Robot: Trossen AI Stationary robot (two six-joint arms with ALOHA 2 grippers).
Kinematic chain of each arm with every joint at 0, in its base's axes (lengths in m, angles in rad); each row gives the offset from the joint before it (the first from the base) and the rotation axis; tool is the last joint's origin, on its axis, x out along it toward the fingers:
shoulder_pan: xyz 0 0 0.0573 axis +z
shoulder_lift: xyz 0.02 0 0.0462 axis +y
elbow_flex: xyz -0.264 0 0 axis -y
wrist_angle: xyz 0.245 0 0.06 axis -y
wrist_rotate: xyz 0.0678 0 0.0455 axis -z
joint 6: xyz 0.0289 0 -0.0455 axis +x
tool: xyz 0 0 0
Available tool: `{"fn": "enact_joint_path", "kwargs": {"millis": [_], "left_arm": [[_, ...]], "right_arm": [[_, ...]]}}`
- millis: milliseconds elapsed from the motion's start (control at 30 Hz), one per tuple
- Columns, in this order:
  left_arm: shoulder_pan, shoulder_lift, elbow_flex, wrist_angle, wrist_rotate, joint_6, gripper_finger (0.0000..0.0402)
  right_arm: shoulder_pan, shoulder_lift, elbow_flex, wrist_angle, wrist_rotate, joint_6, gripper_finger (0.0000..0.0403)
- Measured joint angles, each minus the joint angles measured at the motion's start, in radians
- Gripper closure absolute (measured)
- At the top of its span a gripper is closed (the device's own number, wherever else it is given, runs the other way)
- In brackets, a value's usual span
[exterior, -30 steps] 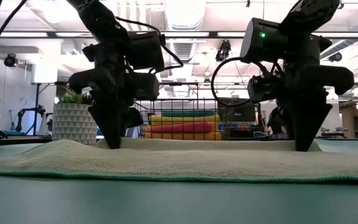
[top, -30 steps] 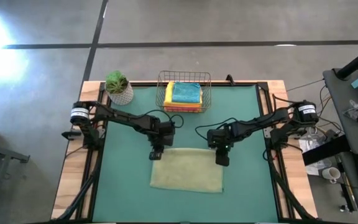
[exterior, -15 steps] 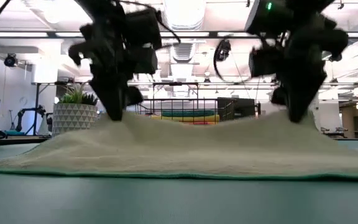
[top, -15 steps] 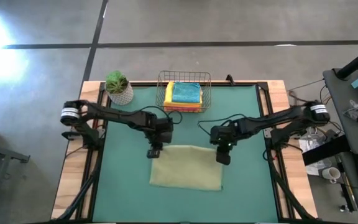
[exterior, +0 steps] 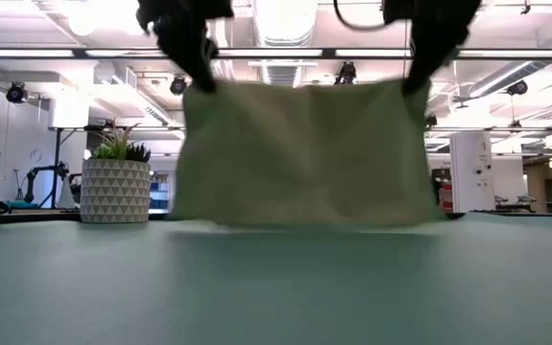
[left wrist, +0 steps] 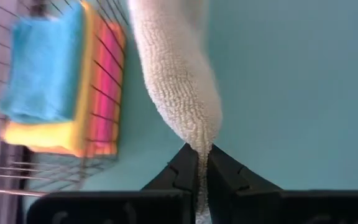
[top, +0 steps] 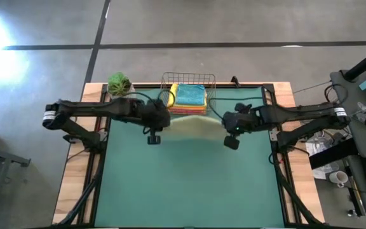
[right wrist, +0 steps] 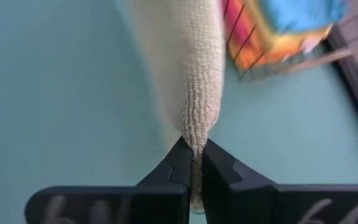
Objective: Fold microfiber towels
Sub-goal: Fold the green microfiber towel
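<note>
My right hand (right wrist: 194, 163) pinches the pale sage towel (right wrist: 191, 81) at lower centre; the stacked towels (right wrist: 278, 28) in the wire basket (right wrist: 291, 59) sit upper right.

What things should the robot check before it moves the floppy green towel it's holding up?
1. Left gripper shut on a top corner of the pale green towel: ok.
2. Right gripper shut on the other top corner: ok.
3. Top edge of the towel level between the two grippers in the low view: ok.
4. Towel hanging flat, no big twists: ok.
5. Bottom edge lifted clear of the green mat: cannot tell, it hangs right at mat level in the low view.
6. Room behind the towel: not ok, the wire basket of folded towels sits close behind it, and the potted plant is near the left arm.
</note>
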Motion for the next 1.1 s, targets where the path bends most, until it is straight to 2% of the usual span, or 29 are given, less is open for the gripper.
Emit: {"fn": "enact_joint_path", "kwargs": {"millis": [167,333,533,667,867,1100], "left_arm": [[-0.011,-0.048,0.039,-0.019,-0.004,-0.039,0.0400],[-0.044,-0.052,-0.020,-0.050,0.065,-0.119,0.0400],[-0.133,-0.023,-0.159,0.008,0.176,-0.263,0.0400],[-0.193,-0.008,-0.220,0.042,0.227,-0.331,0.0400],[-0.244,0.012,-0.292,0.126,0.270,-0.343,0.0400],[-0.249,0.040,-0.304,0.115,0.272,-0.340,0.0400]], "right_arm": [[0.003,-0.001,0.062,-0.020,0.000,-0.008,0.0394],[0.026,0.026,-0.011,-0.005,-0.070,0.043,0.0394],[0.126,0.092,-0.152,0.200,-0.220,0.168,0.0394],[0.191,0.161,-0.181,0.309,-0.267,0.243,0.0394],[0.252,0.279,-0.171,0.364,-0.294,0.298,0.0394],[0.291,0.405,-0.075,0.374,-0.296,0.289,0.0385]]}}
